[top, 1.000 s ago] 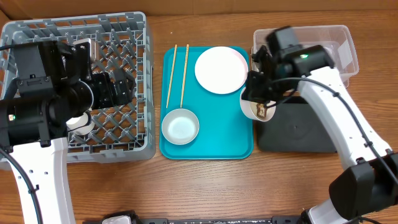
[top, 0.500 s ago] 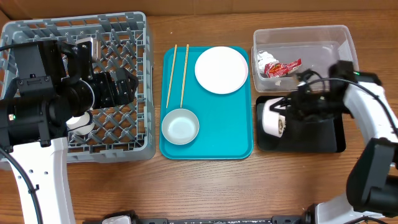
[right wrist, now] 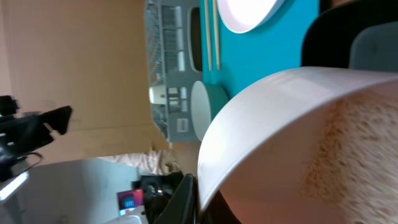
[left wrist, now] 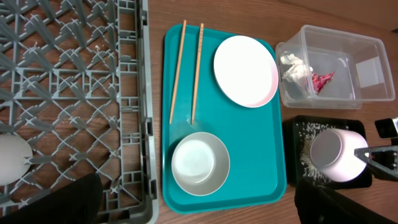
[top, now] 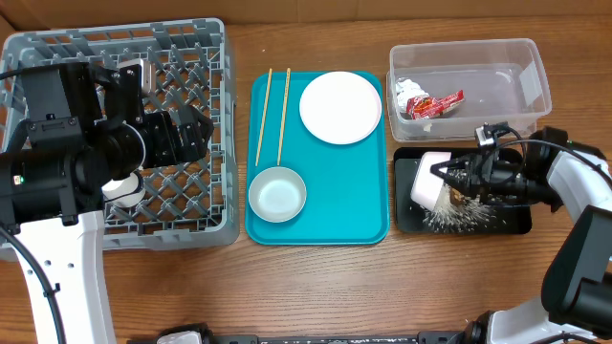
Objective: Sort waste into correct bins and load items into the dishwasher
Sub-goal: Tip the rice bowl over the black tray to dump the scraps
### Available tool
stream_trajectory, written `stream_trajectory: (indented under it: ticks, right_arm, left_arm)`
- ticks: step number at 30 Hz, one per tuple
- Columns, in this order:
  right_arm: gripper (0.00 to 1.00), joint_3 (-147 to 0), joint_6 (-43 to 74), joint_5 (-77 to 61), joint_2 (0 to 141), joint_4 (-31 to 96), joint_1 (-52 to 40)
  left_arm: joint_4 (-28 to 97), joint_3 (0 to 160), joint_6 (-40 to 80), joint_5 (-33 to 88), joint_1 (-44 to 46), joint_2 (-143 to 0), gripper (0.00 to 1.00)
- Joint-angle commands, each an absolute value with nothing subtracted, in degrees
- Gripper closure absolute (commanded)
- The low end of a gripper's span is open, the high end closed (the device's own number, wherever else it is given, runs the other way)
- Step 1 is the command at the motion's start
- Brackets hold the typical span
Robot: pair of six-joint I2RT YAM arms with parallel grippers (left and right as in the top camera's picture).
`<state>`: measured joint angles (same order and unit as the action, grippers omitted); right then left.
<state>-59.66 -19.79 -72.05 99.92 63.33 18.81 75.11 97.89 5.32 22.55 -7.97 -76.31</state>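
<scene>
no legible text anywhere, print on wrapper (top: 427, 103) too small to read

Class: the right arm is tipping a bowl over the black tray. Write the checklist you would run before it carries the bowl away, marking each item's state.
1. right end effector shut on the white bowl: ok.
2. Bowl tipped over the black tray, rice landing inside: ok.
3. Bowl fully emptied: cannot tell, its inside is hidden.
4. wrapper in the clear tub: ok.
5. Free lattice floor in the dish rack: ok.
</scene>
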Motion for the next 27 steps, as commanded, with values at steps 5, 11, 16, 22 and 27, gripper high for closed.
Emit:
stream_trajectory:
  ticks: [5,11,16,22,27]
  right_arm:
    - [0.96,-59.2,-24.9,-85.1,99.8,63.3,20.6]
    - [0.96,-59.2,-19.6,-85.8,99.6,60.8,20.6]
    - [0.96,-59.2,-12.2,-78.0,99.9,60.4,20.9]
    - [0.96,-59.2,-6.4,-76.8,100.0,59.3,21.6]
    - [0.96,-59.3,-8.3,-76.1,99.3,59.2,21.6]
  left_arm:
    - [75.2,98.5,3.8,23.6,-8.2,-76.2,0.00]
    - [75.0,98.5,3.8,23.6,-8.2,-76.2,0.00]
    - [75.0,98.5,3.8,23.6,-8.2,-76.2,0.00]
    - [74.9,98.5,3.8,23.6,-8.2,-76.2,0.00]
    - [75.2,98.5,3.8,23.6,-8.2,-76.2,0.00]
